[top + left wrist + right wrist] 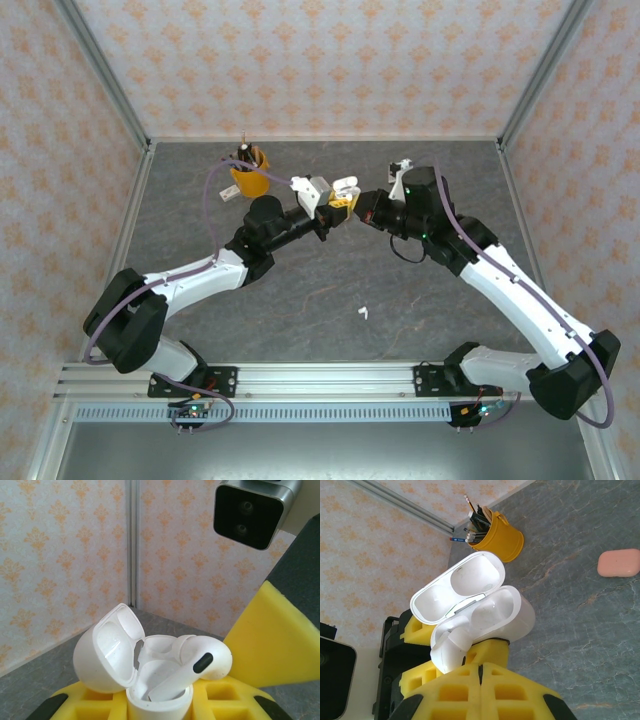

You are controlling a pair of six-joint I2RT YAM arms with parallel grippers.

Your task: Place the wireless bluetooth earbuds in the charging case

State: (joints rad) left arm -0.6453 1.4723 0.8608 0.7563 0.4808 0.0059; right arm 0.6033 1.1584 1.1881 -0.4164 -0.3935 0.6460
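From above, the two arms met in the middle, over the gray table (300,290). The left gripper (335,203) held a white case (347,187) with its lid open. The right gripper (358,205) touched the case from the other side. A loose earbud (363,313) lay on the table, well apart from both. A yellow cup (250,178) of pens stood near the back. The inside of the case was too small to make out.

The left wrist camera looked into the case. A white earbud (200,662) lay tilted in it, its round end sticking out. The yellow fingers clamped the case, but their tips were cut off.

The right wrist camera showed its own fingers pressed tight together, just below that earbud. I could not tell if they pinched it. A pink case (619,562) sat shut on the table.
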